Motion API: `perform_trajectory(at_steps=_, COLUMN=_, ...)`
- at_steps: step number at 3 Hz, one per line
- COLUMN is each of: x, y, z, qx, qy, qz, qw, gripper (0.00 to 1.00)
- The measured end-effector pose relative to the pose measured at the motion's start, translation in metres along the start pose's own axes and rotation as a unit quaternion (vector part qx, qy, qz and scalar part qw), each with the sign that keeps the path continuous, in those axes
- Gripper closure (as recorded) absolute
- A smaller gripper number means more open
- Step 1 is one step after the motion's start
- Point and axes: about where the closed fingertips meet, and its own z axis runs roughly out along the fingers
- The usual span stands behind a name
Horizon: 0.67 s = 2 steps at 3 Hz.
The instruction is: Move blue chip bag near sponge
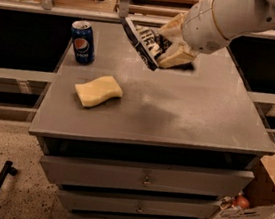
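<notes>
The white arm (230, 18) reaches in from the upper right. Its gripper (165, 47) sits at upper centre, angled down-left, fingers opening on the bag (139, 37).
</notes>
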Motion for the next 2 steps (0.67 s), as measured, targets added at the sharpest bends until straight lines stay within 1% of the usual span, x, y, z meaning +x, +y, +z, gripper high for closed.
perform_trajectory(at_steps=1, x=-0.0012, y=0.0004, z=0.0012, qx=-0.001, qy=-0.001, qz=-0.001, qw=1.0000, gripper=0.00)
perform_trajectory(at_steps=2, x=-0.0012, y=0.0004, z=0.0013, qx=-0.001, qy=-0.001, qz=-0.001, qw=1.0000, gripper=0.00)
